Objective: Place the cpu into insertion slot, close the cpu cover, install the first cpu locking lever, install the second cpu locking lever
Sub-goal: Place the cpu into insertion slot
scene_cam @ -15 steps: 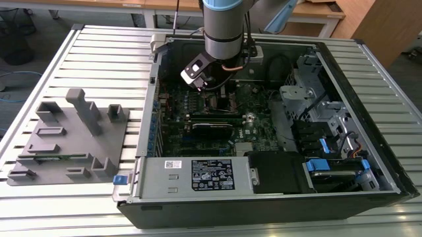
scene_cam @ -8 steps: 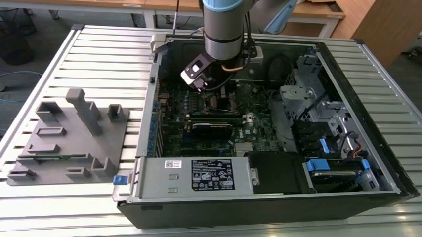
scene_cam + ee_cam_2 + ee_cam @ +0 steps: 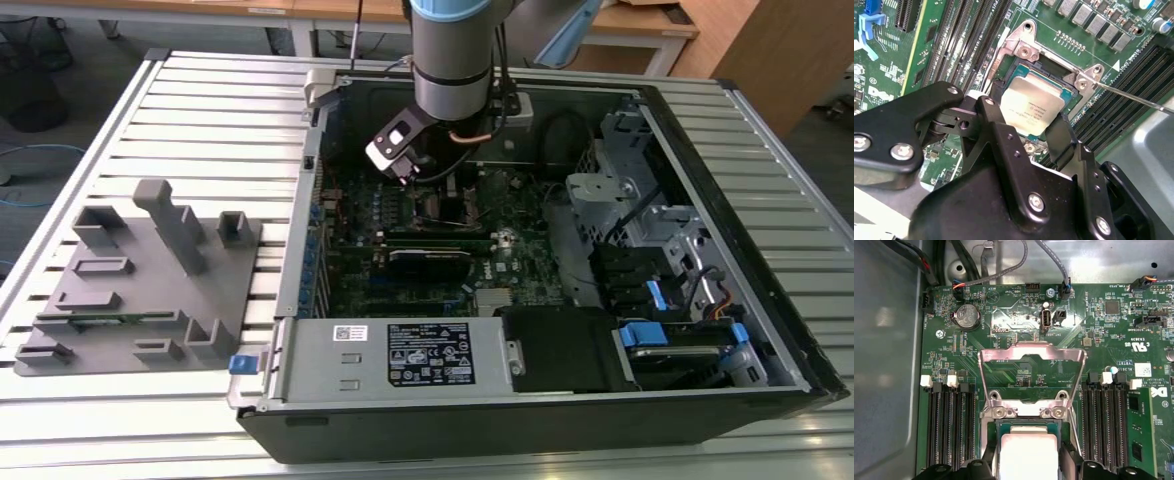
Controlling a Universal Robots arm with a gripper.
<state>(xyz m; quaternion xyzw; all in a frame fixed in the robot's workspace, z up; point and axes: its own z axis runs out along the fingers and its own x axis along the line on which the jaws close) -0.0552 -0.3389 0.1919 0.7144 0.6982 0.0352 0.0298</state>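
The cpu (image 3: 1031, 107), a small square chip with a dull metal top, lies level in the insertion slot (image 3: 1013, 76) on the green board. My gripper (image 3: 1025, 111) hangs right over it, a black finger beside each of two opposite edges of the chip, not yet shut on it. In the first wrist view the cpu (image 3: 1027, 455) sits between the same fingers (image 3: 1070, 455). The cpu cover (image 3: 1031, 354), a thin silvery frame, stands swung up and open behind the socket. A thin metal locking lever (image 3: 1134, 97) sticks out unlatched beside the socket. In the exterior view the gripper (image 3: 434, 185) reaches down inside the computer case.
Long black memory slots (image 3: 949, 425) flank the socket on both sides. The power supply box (image 3: 400, 355) sits at the case's near edge and drive cages (image 3: 641, 200) on the exterior view's right. A grey fixture block (image 3: 134, 280) lies on the table at the exterior view's left.
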